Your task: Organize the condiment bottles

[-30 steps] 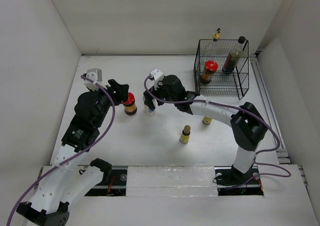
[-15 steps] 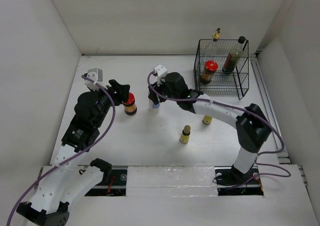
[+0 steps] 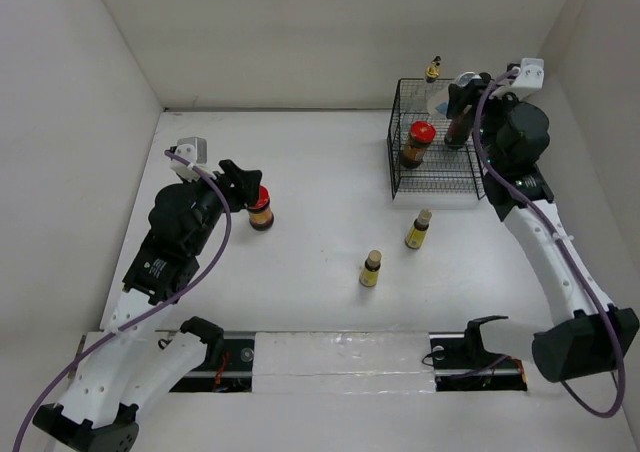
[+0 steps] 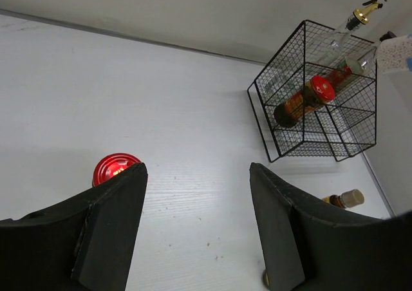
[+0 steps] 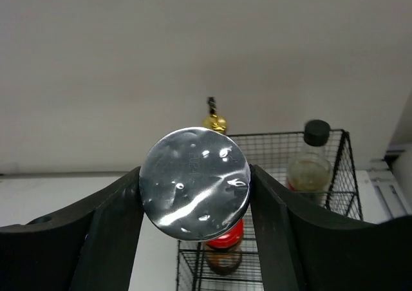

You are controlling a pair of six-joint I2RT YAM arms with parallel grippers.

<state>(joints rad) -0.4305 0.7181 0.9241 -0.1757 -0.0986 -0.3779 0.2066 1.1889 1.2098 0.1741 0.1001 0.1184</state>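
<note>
Right gripper (image 5: 196, 175) clamps the shaker (image 5: 195, 197) above the basket (image 5: 277, 135), and let go from this height, it could clip the red jar (image 5: 225, 235) and topple.

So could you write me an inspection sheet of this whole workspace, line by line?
Surface: white table, no spills seen.
Job's things: red-lidded jar, black-capped bottle and gold-capped bottle in the wire basket; second red-lidded jar and two yellow bottles on the table; silver-lidded shaker held above the basket.
Clutter: nothing seen.
Grippers: left gripper open beside the second red-lidded jar; right gripper shut on the shaker.
Cables: purple cables run along both arms.
Surroundings: white walls on three sides.
</note>
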